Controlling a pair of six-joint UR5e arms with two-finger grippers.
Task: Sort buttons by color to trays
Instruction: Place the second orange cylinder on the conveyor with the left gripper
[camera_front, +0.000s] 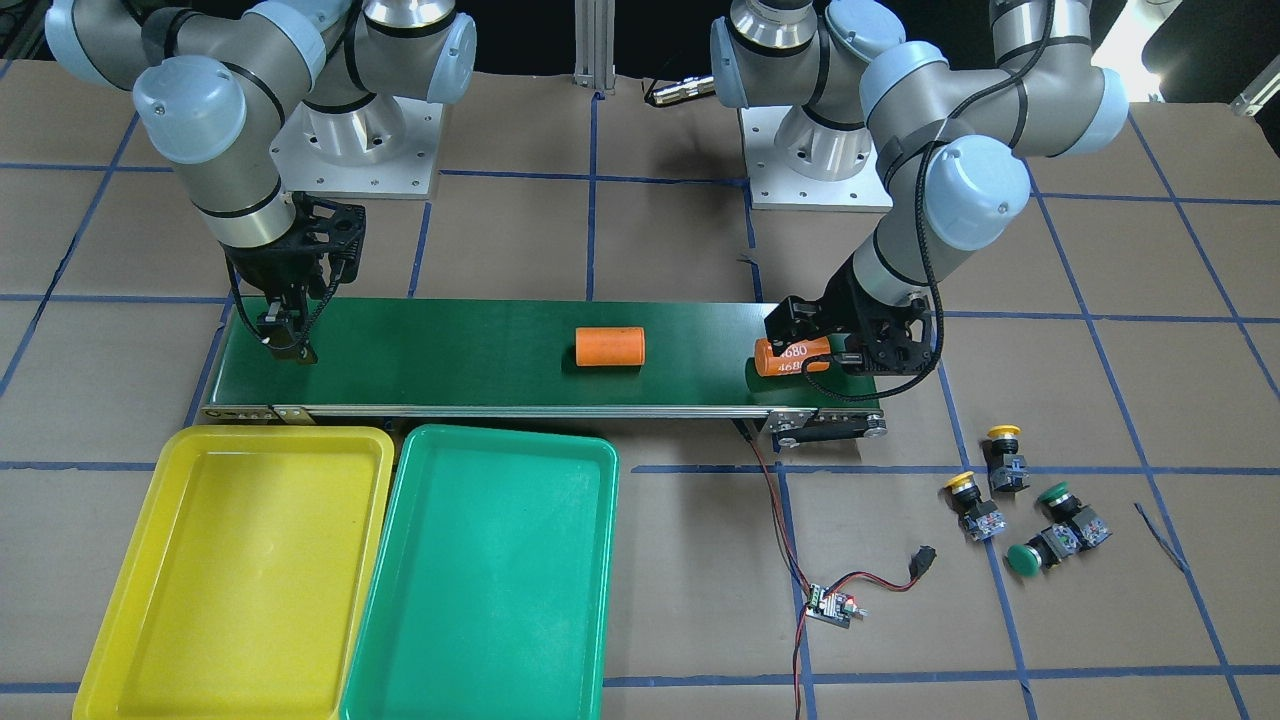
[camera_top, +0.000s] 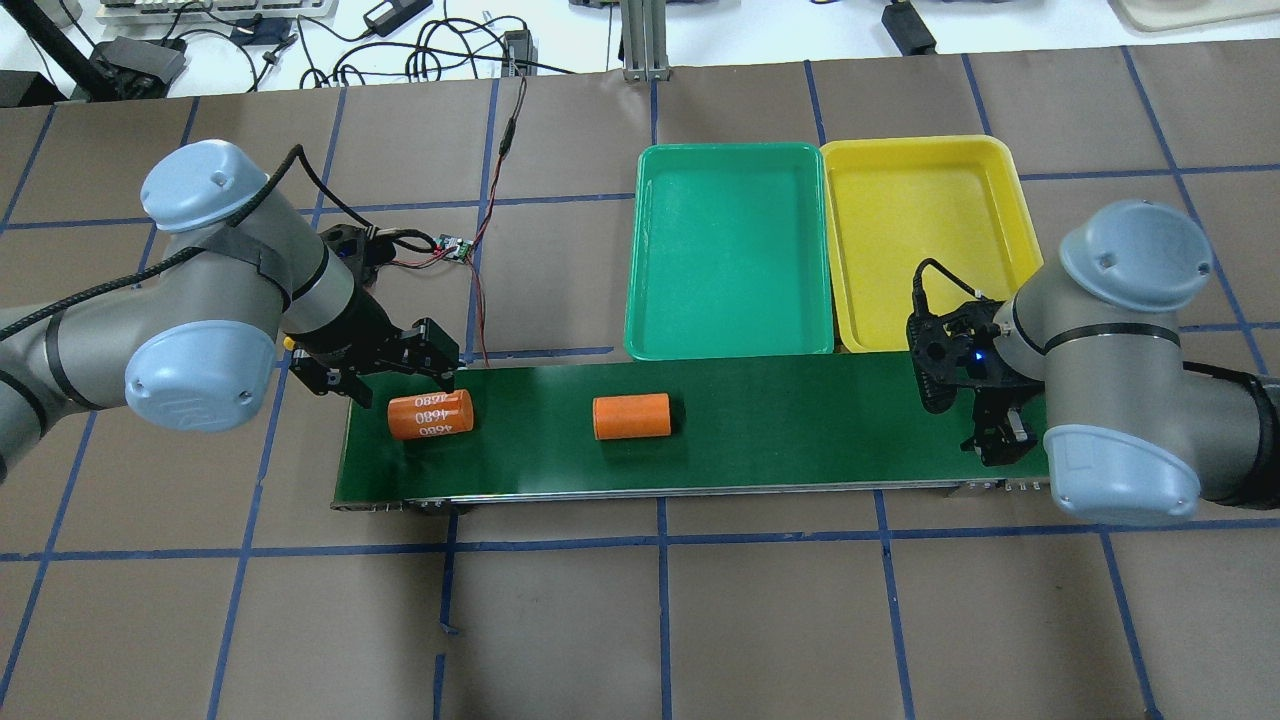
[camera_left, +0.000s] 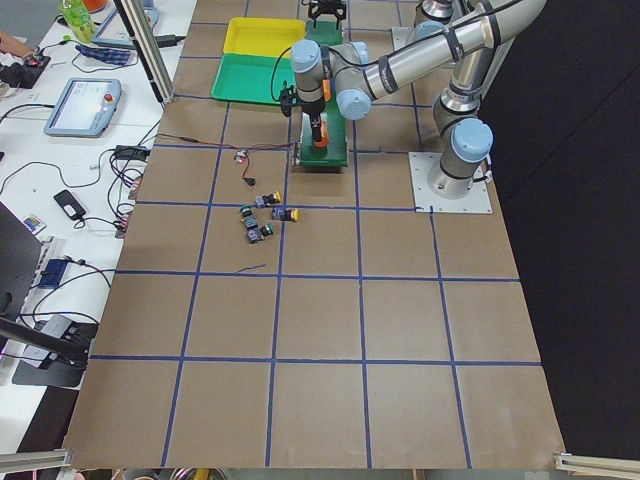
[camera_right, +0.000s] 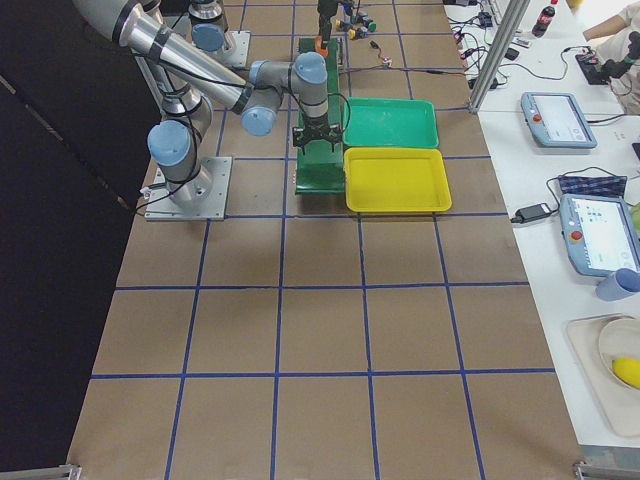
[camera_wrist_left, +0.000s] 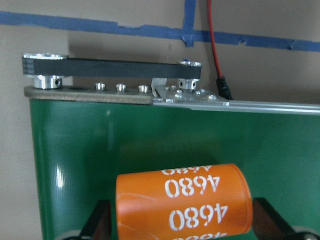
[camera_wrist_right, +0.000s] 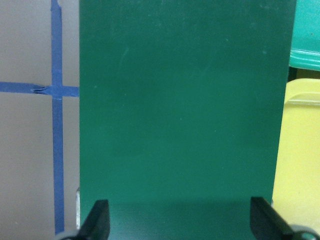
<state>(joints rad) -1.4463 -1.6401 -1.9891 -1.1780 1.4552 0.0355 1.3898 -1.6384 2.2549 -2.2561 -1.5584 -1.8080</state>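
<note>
Buttons (camera_front: 1070, 515): four small push buttons with black-and-blue bodies, two with yellow caps and two with green. They sit clustered on the brown papered table (camera_front: 680, 250), off the end of the long dark-green conveyor belt (camera_front: 480, 350) on your left arm's side, well apart from both trays. None sorted yet. Left gripper (camera_wrist_left: 182, 222) hangs low, jaws spread wide astride the orange cylinder marked 4680 (camera_wrist_left: 182, 195); it doesn't look clamped. Right gripper (camera_wrist_right: 179, 222) is equally wide and empty over the belt's other end, beside the bright yellow shallow plastic tray (camera_front: 240, 570), which touches the teal green tray (camera_front: 490, 570). My read: left feeds the belt, right unloads. Bare table around the buttons gives you approach room; mind the belt edge and the small wired controller board (camera_front: 830, 607).
</note>
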